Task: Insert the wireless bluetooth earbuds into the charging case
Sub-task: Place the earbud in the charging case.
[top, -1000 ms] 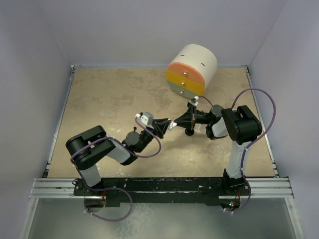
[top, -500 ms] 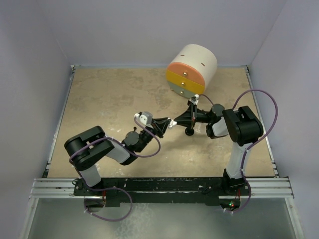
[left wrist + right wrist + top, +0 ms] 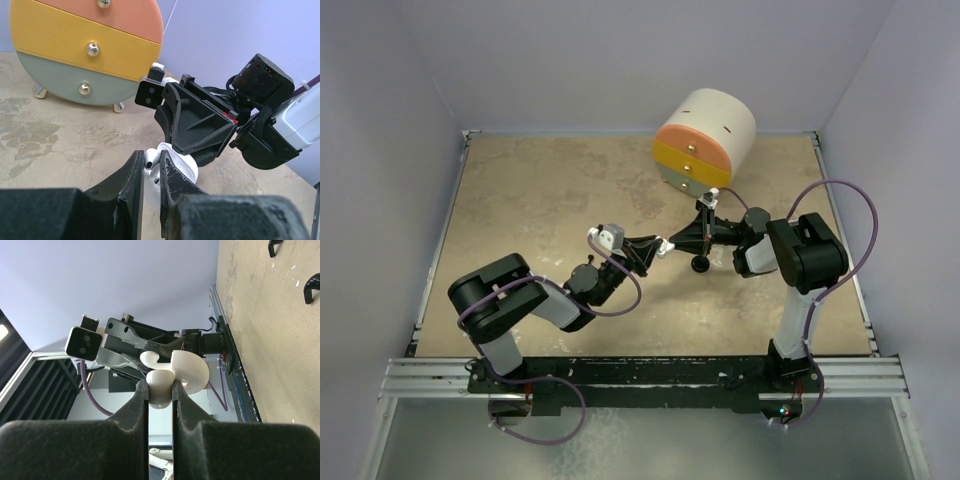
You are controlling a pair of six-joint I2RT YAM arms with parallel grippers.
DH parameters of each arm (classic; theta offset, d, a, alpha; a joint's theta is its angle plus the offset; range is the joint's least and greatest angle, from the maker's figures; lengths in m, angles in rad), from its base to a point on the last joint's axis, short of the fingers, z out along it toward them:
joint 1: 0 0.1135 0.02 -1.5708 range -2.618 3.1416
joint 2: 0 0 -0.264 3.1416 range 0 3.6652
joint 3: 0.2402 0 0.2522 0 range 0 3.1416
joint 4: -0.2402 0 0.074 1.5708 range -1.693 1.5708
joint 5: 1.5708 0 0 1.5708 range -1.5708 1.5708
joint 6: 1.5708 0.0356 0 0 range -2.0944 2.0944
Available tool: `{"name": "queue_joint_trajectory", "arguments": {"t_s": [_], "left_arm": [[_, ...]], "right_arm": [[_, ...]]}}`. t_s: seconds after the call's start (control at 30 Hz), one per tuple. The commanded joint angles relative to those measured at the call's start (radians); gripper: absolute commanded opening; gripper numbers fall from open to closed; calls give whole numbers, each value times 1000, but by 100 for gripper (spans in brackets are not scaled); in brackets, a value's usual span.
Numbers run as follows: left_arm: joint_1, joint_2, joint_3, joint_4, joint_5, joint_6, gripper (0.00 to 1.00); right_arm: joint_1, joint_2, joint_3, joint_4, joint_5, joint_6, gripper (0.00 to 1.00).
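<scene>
Holds the white charging case (image 3: 192,371) in the right gripper (image 3: 160,390), black fingers pressed in from both sides on a small rounded lobe of it. Pinches one white earbud (image 3: 150,158) in the left gripper (image 3: 151,167), jaws drawn to a narrow slot with the bud's rounded top poking out at the tips. Has the two tools tip to tip over the middle of the table (image 3: 540,200), just in front of the drawer unit (image 3: 703,140), with the earbud right at the near rim of the case; touching or a hair apart, cannot tell. Reads as smooth white plastic on the case: a domed shell, the gripped lobe, a curled lip beside them. Shows scuffed, rough-edged black plastic on both pairs of fingers, and a mottled beige, stone-like tabletop. Presents the drawer unit as a cream cylinder on its side, its flat face banded salmon, yellow and grey-green, each band with a shiny round knob (image 3: 92,48). Hides the earbud's lower part inside the slot and part of the case behind the left gripper's fingers in the left wrist view. Leaves the case's interior partly unseen. Reduces earbud and case to a pale speck between dark fingertips from above.
</scene>
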Motion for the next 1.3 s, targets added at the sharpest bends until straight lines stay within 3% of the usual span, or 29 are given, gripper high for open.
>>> {"name": "queue_joint_trajectory", "arguments": {"t_s": [0.0, 0.47, 0.6, 0.83, 1.03, 1.27], "left_arm": [[-2, -26, -16, 198, 22, -30, 8], [-2, -36, -25, 198, -3, -38, 40], [3, -83, -36, 198, -97, -59, 53], [10, -204, -54, 190, -223, -77, 66], [12, -307, -2, -164, -252, -89, 68], [12, -356, 48, -445, -269, -61, 72]], "right_arm": [[3, -37, 38, 791, 0, 9, 0], [2, -29, 45, 790, -1, 16, 0], [2, -22, 40, 791, 0, 14, 0], [2, -25, 32, 791, -1, 7, 0], [2, -28, 31, 791, -1, 4, 0], [2, -29, 32, 791, -5, 3, 0]]}}
